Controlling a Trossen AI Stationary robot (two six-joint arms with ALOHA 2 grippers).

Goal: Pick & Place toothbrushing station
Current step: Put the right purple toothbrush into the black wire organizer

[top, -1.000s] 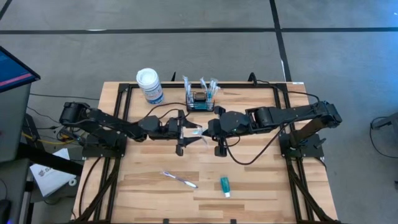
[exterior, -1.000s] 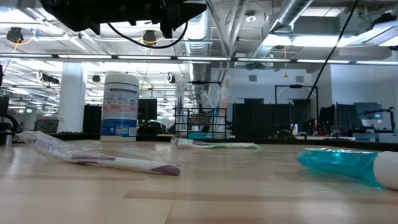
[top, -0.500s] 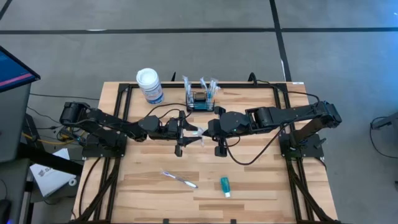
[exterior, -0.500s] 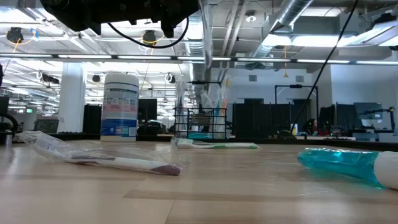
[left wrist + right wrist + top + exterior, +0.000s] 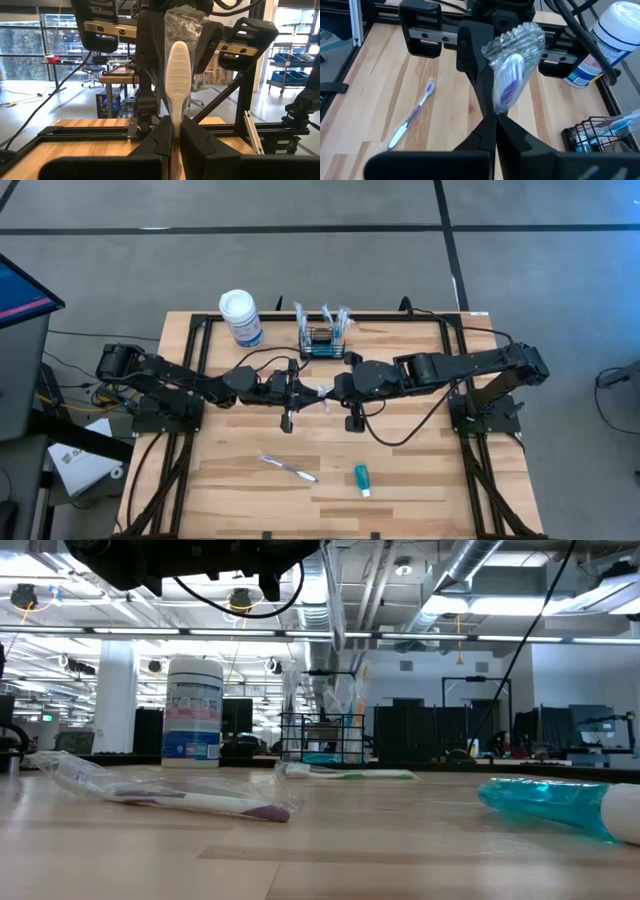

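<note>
Basket (image 5: 322, 341) sits at the upper centre of the bench (image 5: 420, 480), already holding several wrapped brushes upright, with a white canister (image 5: 241, 318) to its left. Both arms meet in mid-air just below it, at frame centre. Left gripper (image 5: 171, 137): fingers clamped on the neck of a wrapped toothbrush (image 5: 176, 75). Right gripper (image 5: 494, 131): fingers together on the same brush, bristle head and crinkled wrapper standing out past them. Handover stage, by my reading; both hold at once.

Another wrapped brush (image 5: 289, 468) and a teal tube (image 5: 362, 478) lie at lower centre, plus a green-handled brush (image 5: 350, 774) near the basket.

Risks:
- Arms pulling apart while both grip: wrapper tears or brush bends.
- Slick film under the fingers: brush may slip or rotate on release.
- Basket is crowded and light; a tilted insertion could nudge or tip it.
</note>
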